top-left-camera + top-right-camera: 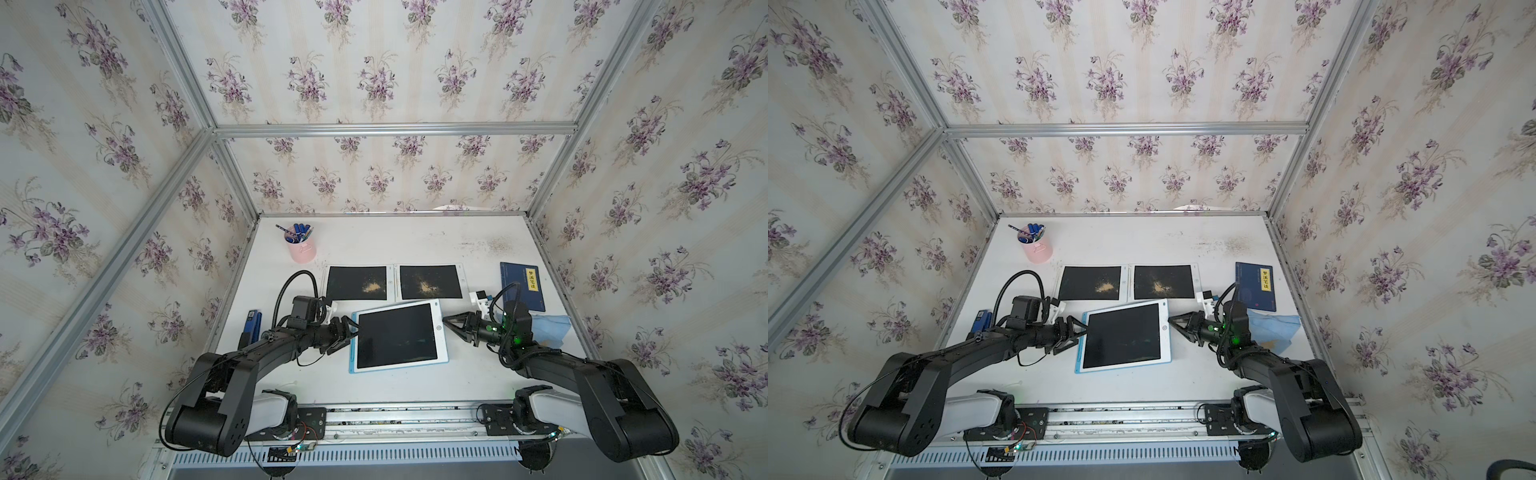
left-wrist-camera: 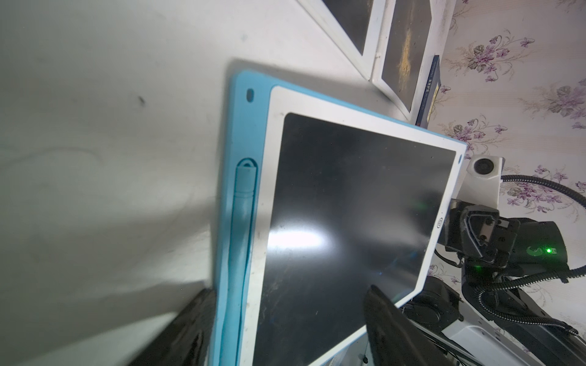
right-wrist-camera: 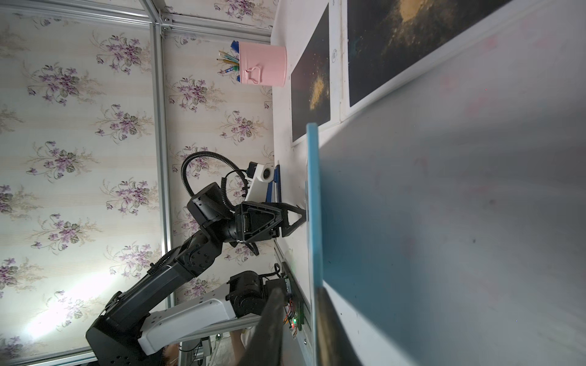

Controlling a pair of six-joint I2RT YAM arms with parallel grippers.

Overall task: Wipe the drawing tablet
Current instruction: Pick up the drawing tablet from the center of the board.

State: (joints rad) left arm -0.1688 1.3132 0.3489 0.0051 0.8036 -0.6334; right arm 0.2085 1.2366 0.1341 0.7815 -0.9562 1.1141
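Nearest, the drawing tablet is at the middle of the table. It is white-framed in a blue case, with a stylus slotted along its left side, and its dark screen shows only faint smears. The left claw is spread, its fingers straddling the tablet's left edge without closing on it. The right claw is pressed together, pinching the tablet's right edge. A blue stapler lies left of the left arm, and a blue cloth lies right of the right wrist. Farther back, two dark boards lie side by side carrying sandy powder, with a blue book to their right. Farthest, at the back left, stands a pink pen cup.
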